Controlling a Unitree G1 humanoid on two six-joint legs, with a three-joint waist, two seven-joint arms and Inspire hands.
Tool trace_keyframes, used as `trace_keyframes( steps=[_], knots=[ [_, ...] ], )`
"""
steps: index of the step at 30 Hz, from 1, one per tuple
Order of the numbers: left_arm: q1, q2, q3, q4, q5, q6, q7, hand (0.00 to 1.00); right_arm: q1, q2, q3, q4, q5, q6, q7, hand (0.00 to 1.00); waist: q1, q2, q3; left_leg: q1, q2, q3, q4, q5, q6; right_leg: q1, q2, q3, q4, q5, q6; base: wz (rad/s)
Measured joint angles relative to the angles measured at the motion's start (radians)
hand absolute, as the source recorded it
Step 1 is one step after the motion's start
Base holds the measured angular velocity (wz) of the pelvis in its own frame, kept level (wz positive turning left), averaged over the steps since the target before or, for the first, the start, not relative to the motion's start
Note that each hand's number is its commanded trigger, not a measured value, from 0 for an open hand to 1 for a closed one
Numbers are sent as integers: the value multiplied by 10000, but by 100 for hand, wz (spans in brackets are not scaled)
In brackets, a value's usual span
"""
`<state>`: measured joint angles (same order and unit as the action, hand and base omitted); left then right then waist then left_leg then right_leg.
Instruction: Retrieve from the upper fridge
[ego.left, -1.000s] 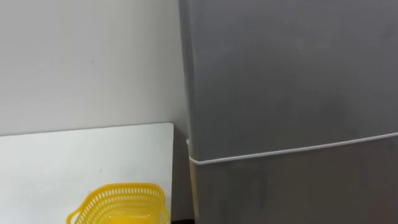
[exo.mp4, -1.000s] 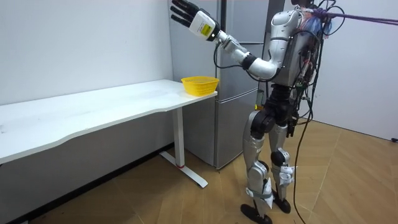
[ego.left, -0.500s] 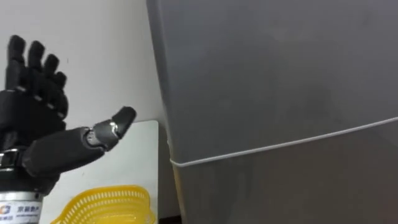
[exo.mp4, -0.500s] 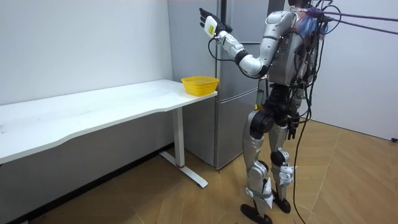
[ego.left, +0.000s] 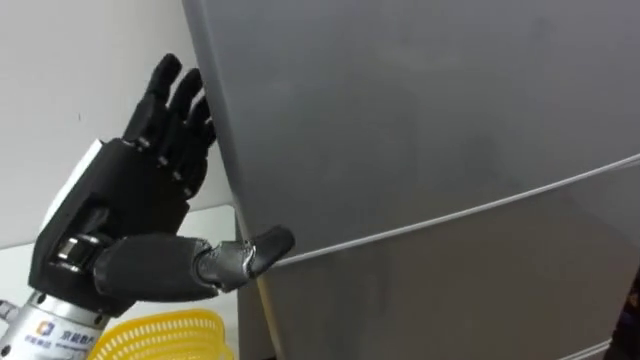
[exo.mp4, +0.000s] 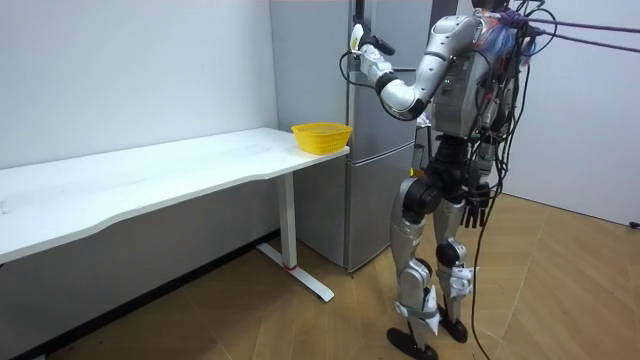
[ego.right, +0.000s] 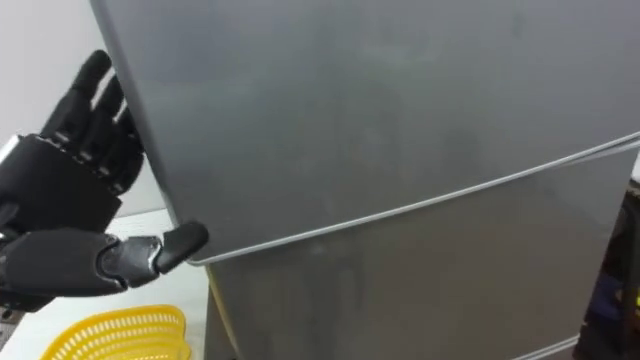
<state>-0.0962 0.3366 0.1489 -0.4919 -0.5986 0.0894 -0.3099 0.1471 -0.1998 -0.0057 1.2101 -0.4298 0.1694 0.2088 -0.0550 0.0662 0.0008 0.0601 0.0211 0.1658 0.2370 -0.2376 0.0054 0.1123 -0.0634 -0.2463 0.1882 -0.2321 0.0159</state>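
Observation:
The grey fridge's upper door (ego.left: 430, 110) is closed, with a pale seam dividing it from the lower door (ego.left: 450, 290). My left hand (ego.left: 120, 220) is raised at the upper door's left edge. It is open: the straight fingers (ego.left: 180, 120) lie along the fridge's side, and the thumb (ego.left: 250, 255) reaches across the front corner just at the seam. In the room view I stand upright in front of the fridge (exo.mp4: 375, 125), left hand (exo.mp4: 362, 45) up at head height. My right hand (exo.mp4: 478, 208) hangs relaxed beside my hip.
A yellow mesh basket (ego.left: 165, 335) sits on the end of the long white table (exo.mp4: 180, 175), right beside the fridge's left side. A white wall runs behind the table. Wooden floor lies around my feet.
My left hand swung right from above the basket to the fridge's left edge, thumb now at the seam. The eye view has shifted right, so the fridge takes more of it.

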Motion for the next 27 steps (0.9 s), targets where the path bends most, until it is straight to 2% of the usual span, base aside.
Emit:
trace_keyframes(
  steps=[4, 12, 13, 14, 15, 17, 20, 24, 27],
  knots=[
    [0, 1, -18, 8, -32, 205, -734, 0, -26, -17, 15, -14, 11, 70, 123, 0, 29, 1, -1, -20, 10, 3, 0, 0, 0, 3, 67, -2, 17, 17, -17, 0],
    [0, -1, -6, 11, -390, 323, -1274, 0, -127, -23, 35, -44, -40, 180, 246, 0, 62, 27, -20, -161, 20, 18, -18, 0, -1, -56, 72, -5, 10, 28, -14, 0],
    [0, -1, -6, 12, -393, 346, -1330, 3, -143, -32, 34, -40, -42, 205, 247, 0, 61, 44, -29, -158, 19, 35, -18, 0, -1, -46, 69, -11, 5, 35, -10, 4],
    [0, -1, -7, 13, -393, 348, -1346, 39, -150, -36, 34, -38, -46, 218, 253, 0, 61, 42, -26, -157, 19, 54, -18, 0, -1, -41, 67, -11, 3, 37, -8, 3],
    [0, -1, -12, 13, -393, 354, -1365, 54, -163, -44, 34, -39, -47, 245, 264, 0, 59, 53, -23, -149, 25, 153, -18, 0, -1, -27, 63, -11, -5, 40, -7, 0],
    [1, -1, -22, 13, -390, 360, -1366, 100, -171, -60, 34, -42, -87, 282, 287, 0, 39, 69, -13, -146, 28, 253, -14, 0, -1, -14, 53, -33, -14, 42, -4, 2],
    [2, -1, 43, 19, -394, 360, -1295, 100, -165, -95, 34, -41, -122, 322, 329, 0, 55, 121, 20, -163, 28, 262, -10, 0, 0, -18, 42, -43, -5, 44, 0, 4],
    [1, 1, 274, 46, -714, 359, -1091, 100, -124, -100, 35, -46, -124, 390, 343, 0, 53, 134, 24, -178, 24, 262, -3, 2, 3, -68, 35, -39, -2, 44, 1, 2],
    [41, 61, -15, 32, -983, 364, -1379, 100, -141, -101, 34, -50, -122, 389, 346, 0, 101, 134, 24, -203, 21, 258, 6, 6, 10, -82, 35, -31, -9, 43, 2, 0]
  ],
)
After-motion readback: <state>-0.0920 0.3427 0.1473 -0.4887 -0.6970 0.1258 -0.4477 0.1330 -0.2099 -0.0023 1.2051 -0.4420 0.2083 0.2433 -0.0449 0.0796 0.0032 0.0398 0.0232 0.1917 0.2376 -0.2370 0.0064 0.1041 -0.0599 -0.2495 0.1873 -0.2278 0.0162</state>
